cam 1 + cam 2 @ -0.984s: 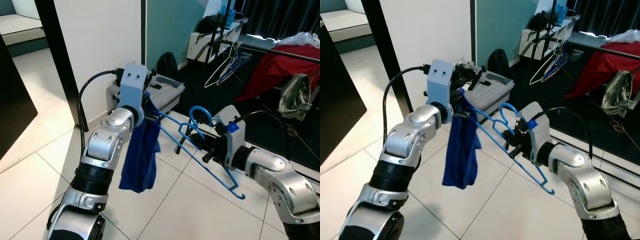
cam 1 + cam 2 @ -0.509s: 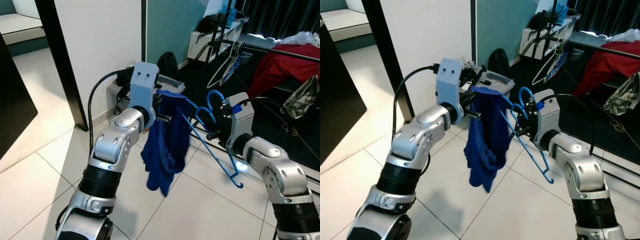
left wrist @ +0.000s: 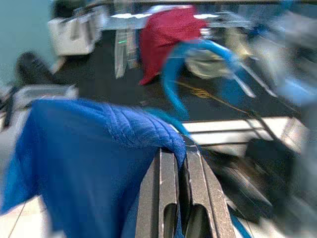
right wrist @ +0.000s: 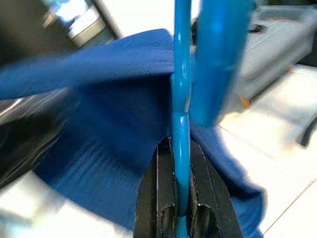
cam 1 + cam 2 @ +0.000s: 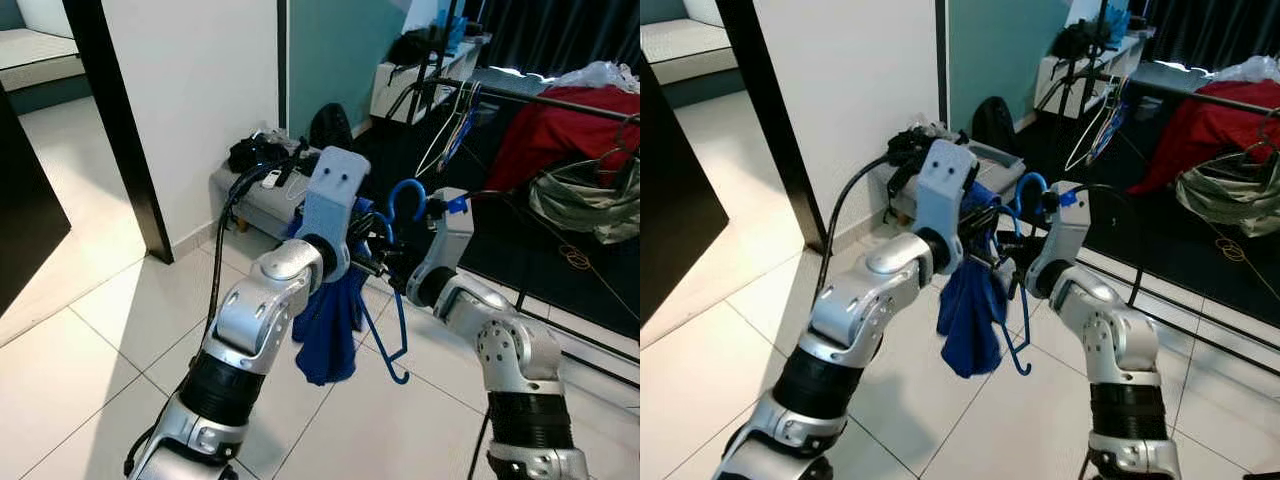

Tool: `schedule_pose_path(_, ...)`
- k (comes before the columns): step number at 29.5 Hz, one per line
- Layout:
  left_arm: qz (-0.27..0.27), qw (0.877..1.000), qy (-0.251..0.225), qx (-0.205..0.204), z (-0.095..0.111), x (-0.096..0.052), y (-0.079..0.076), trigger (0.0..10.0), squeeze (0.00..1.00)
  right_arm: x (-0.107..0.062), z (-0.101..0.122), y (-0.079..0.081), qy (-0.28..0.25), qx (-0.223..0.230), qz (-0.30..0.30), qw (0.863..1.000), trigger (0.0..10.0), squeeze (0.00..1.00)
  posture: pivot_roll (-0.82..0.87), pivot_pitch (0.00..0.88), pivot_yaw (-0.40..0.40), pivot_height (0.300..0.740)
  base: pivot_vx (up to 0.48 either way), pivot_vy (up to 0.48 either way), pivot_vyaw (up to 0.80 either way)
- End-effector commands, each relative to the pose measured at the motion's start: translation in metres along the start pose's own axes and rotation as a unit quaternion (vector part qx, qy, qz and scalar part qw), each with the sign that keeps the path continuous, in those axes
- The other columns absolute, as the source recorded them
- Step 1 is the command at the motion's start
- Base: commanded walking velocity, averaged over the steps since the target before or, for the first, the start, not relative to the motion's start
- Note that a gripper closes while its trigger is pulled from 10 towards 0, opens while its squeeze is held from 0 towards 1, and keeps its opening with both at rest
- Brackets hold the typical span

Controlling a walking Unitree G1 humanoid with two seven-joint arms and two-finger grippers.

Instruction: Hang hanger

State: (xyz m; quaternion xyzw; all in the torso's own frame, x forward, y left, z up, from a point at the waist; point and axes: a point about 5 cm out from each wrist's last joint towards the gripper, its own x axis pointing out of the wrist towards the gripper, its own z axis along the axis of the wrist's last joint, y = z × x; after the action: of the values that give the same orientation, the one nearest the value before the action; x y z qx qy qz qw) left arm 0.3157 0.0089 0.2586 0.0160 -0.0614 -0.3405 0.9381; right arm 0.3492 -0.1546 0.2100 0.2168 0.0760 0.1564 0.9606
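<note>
Blue plastic forms the hanger [image 5: 396, 300], which is held up in front of the robot near the centre of the head views, with a blue cloth [image 5: 328, 335] draped over it and hanging down toward the tiled floor [image 5: 90, 360]. The left claw [image 3: 179, 148] is seen clenched on the blue cloth, its two black fingers [image 3: 161, 198] pressed close together. The right claw [image 4: 179, 148] is seen clamped on a thin blue bar of the hanger, the bar running straight between its fingers. In the head views the two wrists are found just beside each other, the left arm [image 5: 262, 320] reaching in from 7 o'clock and the right arm [image 5: 478, 330] from 5 o'clock. The hanger's hook [image 5: 405, 198] is seen curving upward above the right wrist, and its lower end curls to the right of the cloth. A dark clothes rail [image 5: 540, 97] is seen toward 2 o'clock, well apart from the hanger, with a red garment [image 5: 545, 135] and a grey-green garment [image 5: 585, 195] on it and several empty hangers [image 5: 450, 135] hung near its end. A grey box [image 5: 270, 195] stands on the floor by the white wall [image 5: 190, 90].
</note>
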Motion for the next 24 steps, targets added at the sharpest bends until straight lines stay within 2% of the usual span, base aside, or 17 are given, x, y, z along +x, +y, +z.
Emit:
schedule_pose_path(1, -0.057, 0.998, -0.024, 0.009, 0.006, -0.004, -0.016, 10.0, 0.0, 0.001, 0.016, -0.009, -0.045, 0.029, -0.032, 0.998, 10.0, 0.0, -0.09, 0.057, -0.035, 0.74, 0.0, 0.0, 0.0)
schedule_pose_path(4, -0.08, 0.996, -0.029, 0.013, 0.006, -0.007, -0.022, 10.0, 0.0, 0.001, 0.02, -0.015, -0.051, 0.023, -0.056, 0.997, 10.0, 0.0, -0.09, 0.058, -0.037, 0.74, 0.0, 0.0, 0.0)
schedule_pose_path(5, -0.099, 0.994, -0.032, 0.017, 0.006, -0.01, -0.028, 10.0, 0.0, 0.001, 0.019, -0.023, -0.04, 0.028, -0.08, 0.996, 10.0, 0.0, -0.09, 0.059, -0.039, 0.74, 0.0, 0.0, 0.0)
schedule_pose_path(8, -0.123, 0.991, -0.038, 0.022, 0.006, -0.013, -0.034, 10.0, 0.0, 0.0, 0.016, -0.032, -0.025, 0.029, -0.101, 0.994, 10.0, 0.0, -0.09, 0.06, -0.041, 0.74, 0.0, 0.0, 0.0)
schedule_pose_path(14, -0.14, 0.989, -0.035, 0.032, 0.004, -0.018, -0.035, 10.0, 0.0, -0.004, 0.018, -0.037, -0.034, 0.035, -0.101, 0.994, 10.0, 0.0, -0.09, 0.063, -0.04, 0.74, 0.0, 0.0, 0.0)
schedule_pose_path(19, -0.14, 0.988, -0.018, 0.06, -0.004, -0.021, -0.032, 10.0, 0.0, -0.006, 0.029, -0.03, -0.059, 0.022, -0.073, 0.995, 10.0, 0.0, -0.09, 0.066, -0.039, 0.74, 0.0, 0.0, 0.0)
schedule_pose_path(21, -0.127, 0.988, 0.005, 0.089, -0.014, -0.021, -0.026, 10.0, 0.0, -0.008, 0.038, -0.016, -0.074, 0.008, -0.014, 0.997, 10.0, 0.0, -0.09, 0.067, -0.037, 0.74, 0.0, 0.0, 0.0)
schedule_pose_path(22, -0.127, 0.988, 0.005, 0.089, -0.014, -0.021, -0.026, 10.0, 0.0, -0.008, 0.038, -0.016, -0.074, 0.008, -0.014, 0.997, 10.0, 0.0, -0.09, 0.067, -0.037, 0.74, 0.0, 0.0, 0.0)
schedule_pose_path(24, -0.126, 0.986, 0.016, 0.103, -0.019, -0.022, -0.023, 10.0, 0.0, -0.014, 0.045, -0.009, -0.08, -0.014, 0.038, 0.996, 10.0, 0.0, -0.09, 0.071, -0.036, 0.74, 0.0, 0.0, 0.0)
